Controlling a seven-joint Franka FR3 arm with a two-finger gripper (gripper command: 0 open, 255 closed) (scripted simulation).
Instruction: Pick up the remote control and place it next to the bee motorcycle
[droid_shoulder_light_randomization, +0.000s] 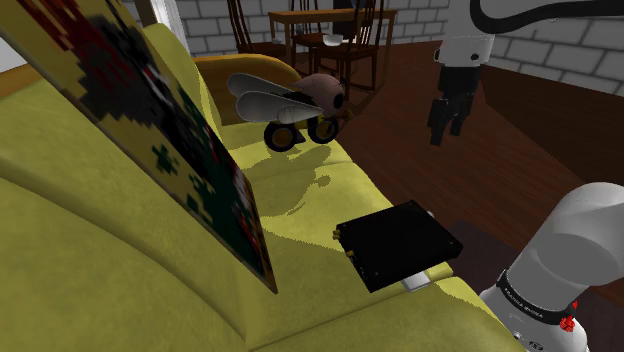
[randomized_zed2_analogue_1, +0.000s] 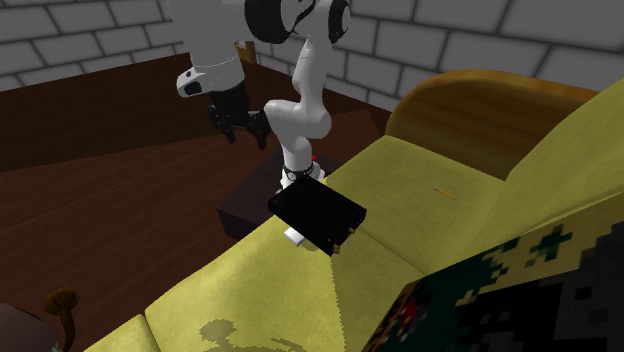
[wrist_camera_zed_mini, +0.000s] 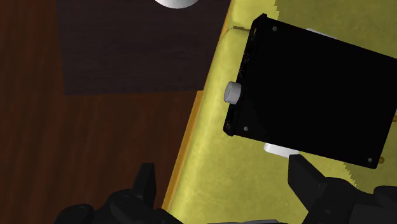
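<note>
A flat black box (droid_shoulder_light_randomization: 398, 245) (randomized_zed2_analogue_1: 318, 213) (wrist_camera_zed_mini: 315, 95) with a small grey knob (wrist_camera_zed_mini: 233, 92) lies on the yellow sofa seat (droid_shoulder_light_randomization: 300, 215), near its front edge. A white slab (droid_shoulder_light_randomization: 418, 281) (randomized_zed2_analogue_1: 294, 237) (wrist_camera_zed_mini: 278, 149) pokes out from under it; I cannot tell which of the two is the remote control. The bee motorcycle (droid_shoulder_light_randomization: 295, 110), winged with black wheels, stands further along the seat by the armrest. My gripper (droid_shoulder_light_randomization: 447, 120) (randomized_zed2_analogue_1: 238, 122) (wrist_camera_zed_mini: 226, 191) hangs open and empty over the sofa's front edge and apart from the box.
A patterned panel (droid_shoulder_light_randomization: 170, 150) leans on the sofa back. The dark stand (randomized_zed2_analogue_1: 245, 205) with the arm's base (droid_shoulder_light_randomization: 560, 270) sits beside the box. A dining table with chairs (droid_shoulder_light_randomization: 330, 35) stands beyond the armrest, before a brick wall (randomized_zed2_analogue_1: 450, 40).
</note>
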